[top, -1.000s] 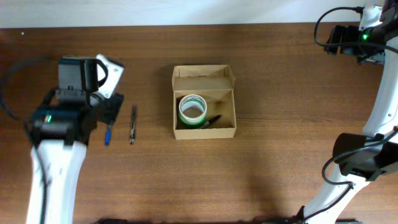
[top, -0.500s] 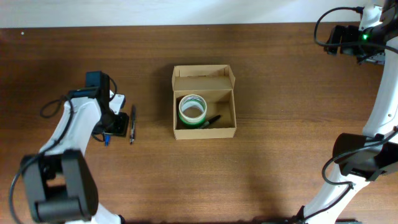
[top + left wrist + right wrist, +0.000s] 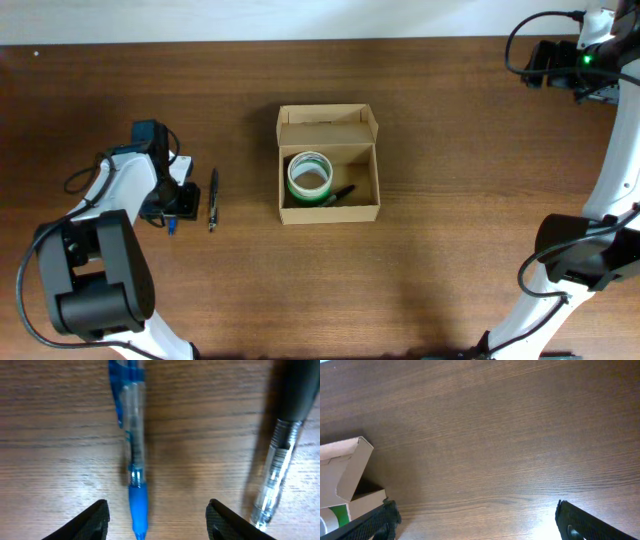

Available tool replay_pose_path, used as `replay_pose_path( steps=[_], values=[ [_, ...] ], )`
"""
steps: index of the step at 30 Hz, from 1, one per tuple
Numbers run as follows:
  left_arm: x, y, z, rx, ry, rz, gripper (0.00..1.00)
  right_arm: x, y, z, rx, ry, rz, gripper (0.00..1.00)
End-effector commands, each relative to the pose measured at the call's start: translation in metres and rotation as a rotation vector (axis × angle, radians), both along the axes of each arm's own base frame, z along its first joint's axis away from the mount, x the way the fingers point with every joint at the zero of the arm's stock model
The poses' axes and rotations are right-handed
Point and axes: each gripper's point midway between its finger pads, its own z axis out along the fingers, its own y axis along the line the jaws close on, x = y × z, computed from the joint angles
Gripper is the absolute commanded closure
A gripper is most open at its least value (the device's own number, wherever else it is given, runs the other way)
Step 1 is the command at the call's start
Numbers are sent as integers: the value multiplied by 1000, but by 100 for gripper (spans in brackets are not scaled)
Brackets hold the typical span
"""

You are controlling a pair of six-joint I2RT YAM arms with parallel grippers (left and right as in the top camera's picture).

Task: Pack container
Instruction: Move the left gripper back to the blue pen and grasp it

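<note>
The container point(image 3: 330, 207), a tan cardboard box, stands open at mid-table with its flap lid point(image 3: 328, 116) tipped back. Inside lie a green-and-white tape roll point(image 3: 309, 176) and a black pen point(image 3: 340, 193). A blue pen point(image 3: 134, 460) lies on the wood to the left. My left gripper point(image 3: 159, 522) is open and low over it, one finger on each side of its blue end, apart from it. From overhead, that gripper point(image 3: 170, 205) covers most of the blue pen point(image 3: 172, 225). My right gripper point(image 3: 480, 522) hangs wide open and holds nothing, high at the far right.
A clear-and-black pen point(image 3: 213, 198) lies just right of the blue one, also seen as the pen point(image 3: 277, 455) in the left wrist view. The right arm point(image 3: 585, 60) sits at the back right corner. The right wrist view catches the container's lid point(image 3: 345, 472) at its left edge.
My left arm has come down from high above the table to the blue pen, ending low with its fingers either side of it. The right arm has not moved.
</note>
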Motion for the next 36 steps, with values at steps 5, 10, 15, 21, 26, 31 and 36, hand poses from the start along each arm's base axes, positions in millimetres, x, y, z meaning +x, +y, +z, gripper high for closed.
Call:
replay_pose_path(
  steps=[5,10,15,21,26,31,36],
  values=[
    [2,-2,-4,-28,-7,-25,40,0,-1,3,6,-9,-10,1],
    [8,-1,-5,-25,-29,-25,53,0,-1,3,6,-9,-10,1],
    [7,-1,-15,-28,-7,-25,53,0,-1,3,6,-9,-10,1],
    [1,-2,-29,-37,36,-23,53,0,-1,3,6,-9,-10,1],
    [0,-2,-31,-39,44,-23,94,0,-1,3,6,-9,-10,1],
    [-2,1,-24,-18,66,-20,98,0,-1,3,6,-9,-10,1],
    [20,1,9,-36,38,-20,98,0,-1,3,6,-9,-10,1]
  ],
)
